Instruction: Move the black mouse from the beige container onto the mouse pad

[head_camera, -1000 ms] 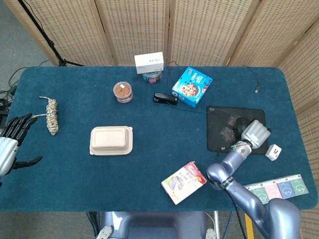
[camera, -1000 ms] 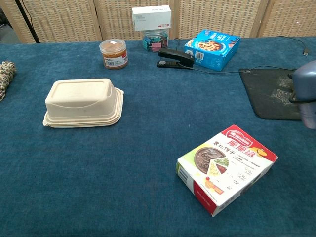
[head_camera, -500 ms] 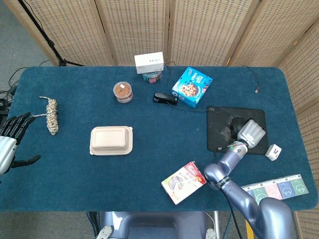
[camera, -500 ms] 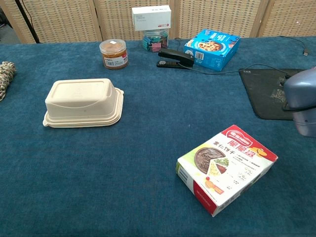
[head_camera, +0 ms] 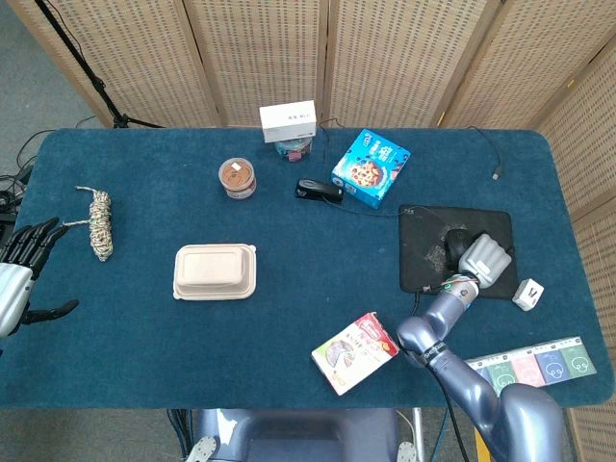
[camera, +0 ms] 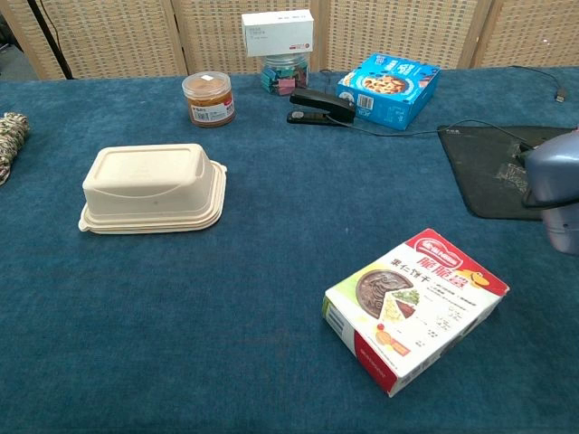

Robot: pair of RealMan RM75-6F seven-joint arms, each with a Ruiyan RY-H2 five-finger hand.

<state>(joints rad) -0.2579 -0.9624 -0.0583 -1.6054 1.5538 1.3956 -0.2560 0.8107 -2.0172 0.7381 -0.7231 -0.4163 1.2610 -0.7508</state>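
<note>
The black mouse [head_camera: 455, 247] lies on the dark mouse pad [head_camera: 428, 252] toward the right side of the blue table [head_camera: 289, 337], its cable running back toward the stapler [head_camera: 319, 191]. The right hand [head_camera: 486, 259] sits over the pad's right part, just beside the mouse and apparently against it, its fingers curled under (whether they actually clasp the mouse cannot be told from either view). The left hand [head_camera: 21, 272] hangs off the table's left edge with fingers spread and nothing in it. The beige container [head_camera: 215, 272], lid closed, rests left of centre, well apart from the pad. A red food box [camera: 414, 306] lies near the front edge, a blue snack box [head_camera: 372, 167] and an orange-lidded jar [head_camera: 237, 178] farther back, and a coil of rope [head_camera: 99, 222] near the left.
</note>
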